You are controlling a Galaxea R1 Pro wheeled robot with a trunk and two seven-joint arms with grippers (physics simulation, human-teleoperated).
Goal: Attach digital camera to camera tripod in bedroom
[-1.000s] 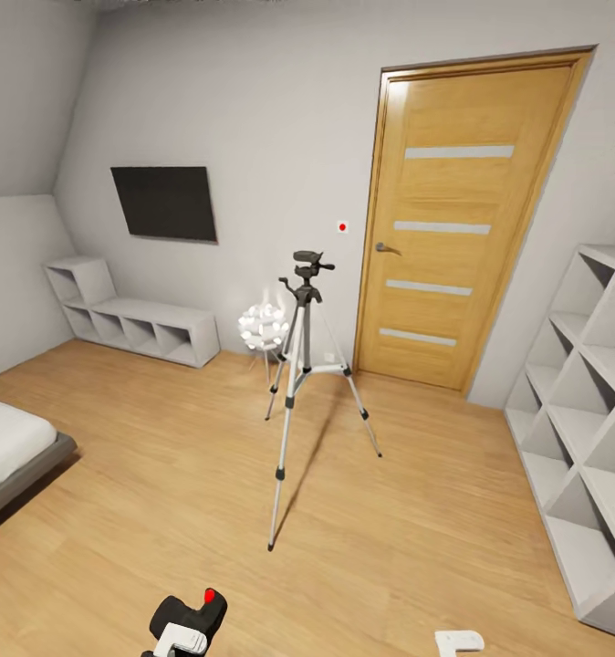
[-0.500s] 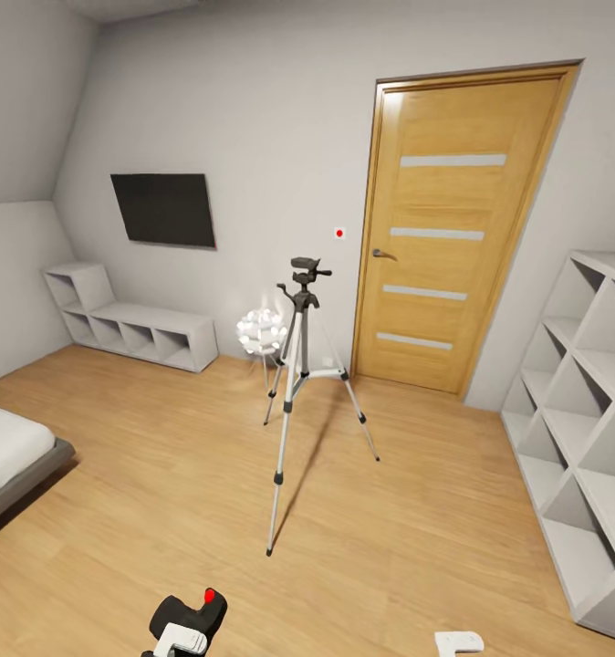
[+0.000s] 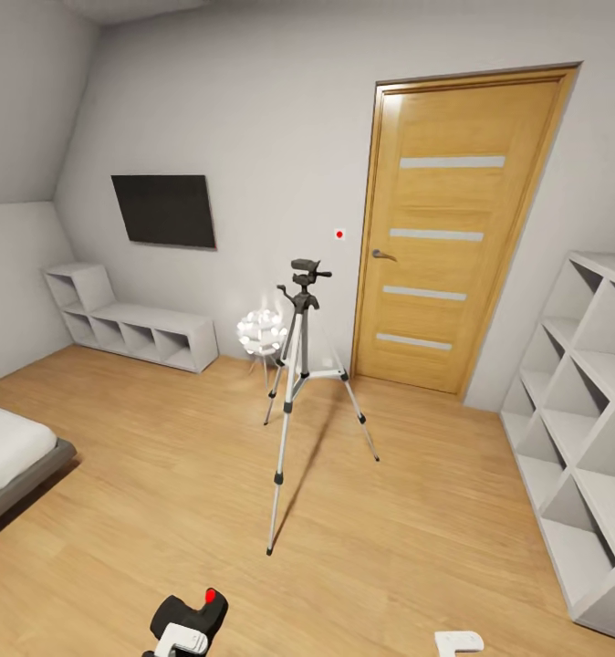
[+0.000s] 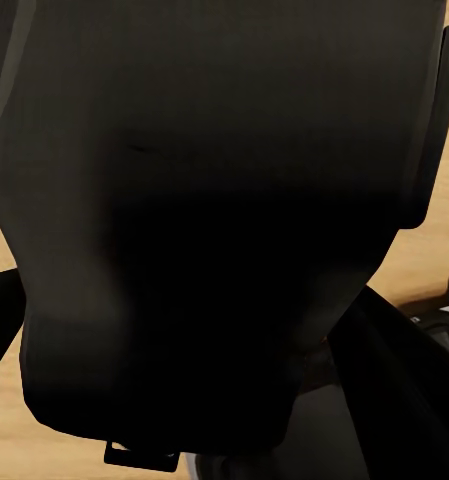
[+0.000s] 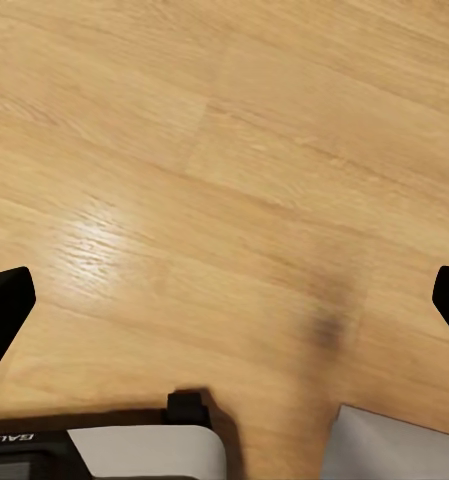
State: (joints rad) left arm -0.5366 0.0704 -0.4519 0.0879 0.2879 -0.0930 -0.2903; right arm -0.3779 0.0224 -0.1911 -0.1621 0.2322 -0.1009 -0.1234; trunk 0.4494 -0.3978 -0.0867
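**Camera in hand, tripod not yet reached**

The robot was in the bedroom, and the camera (image 3: 191,617) sat low at the head view's bottom edge, carried in the left end effector (image 3: 175,641); a white piece of that end effector showed under the black body. In the left wrist view the camera (image 4: 204,220) loomed as a dark matte mass between the fingers, so the grip looked closed on it, though the finger contact itself was hard to make out. The right end effector (image 5: 224,300) stood wide open and empty, its two black fingertips at opposite edges of its wrist view over bare floor (image 5: 234,150).

The tripod (image 3: 300,392) stood upright mid-room, well apart from the robot, between it and the door (image 3: 453,228). Its head was bare. By my judgement the pick-up was done; the approach, the lift to head height and the mounting were all left.

The camera was black and blocky with a round red button on top. The tripod had three thin silver telescoping legs, black joints and feet, centre braces, and a black head with a pan handle sticking out sideways. Just behind it was a white bulbous lamp (image 3: 262,330). The floor was light, glossy wood planking; the door was warm wood with pale horizontal strips; white cube shelves (image 3: 581,429) stood at the right.
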